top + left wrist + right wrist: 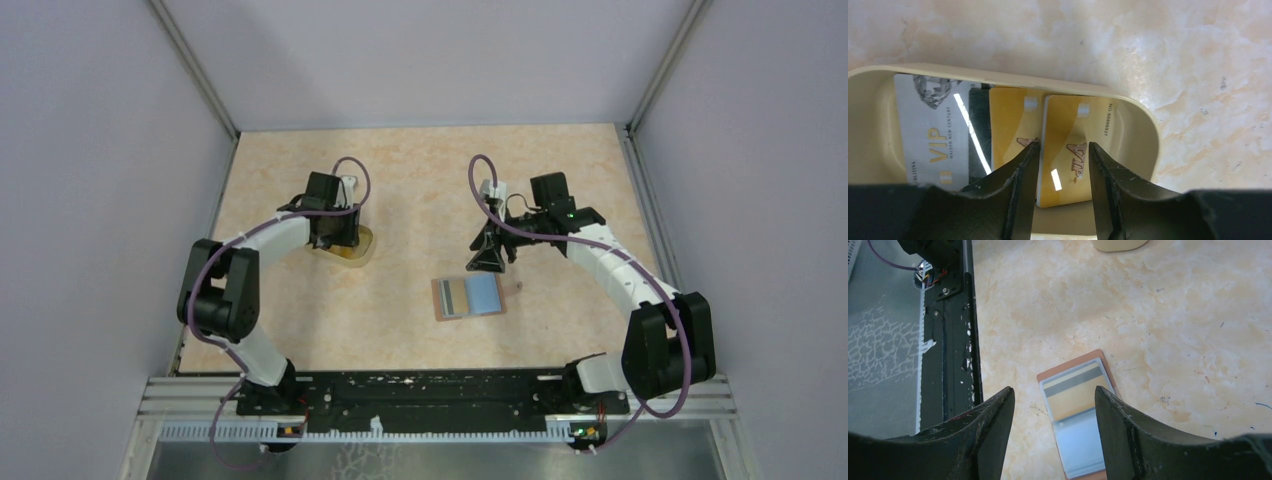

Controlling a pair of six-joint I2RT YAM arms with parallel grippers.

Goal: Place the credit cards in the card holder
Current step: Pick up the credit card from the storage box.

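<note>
Crowding the left gripper closely, walls of the yellowish cup; beyond, open beige table and grey booth walls well apart. Straddling one lying orange-yellow card with half-closed fingers, grip impossible to confirm; white card beside. Hovering spread and empty, right gripper, with the open card holder flat below between its fingertips, another card tucked inside.

The white card read "VIP" and "MAISON NEW CENTURY". The orange-yellow card bore "VIP" and a number starting "NO 8888".
</note>
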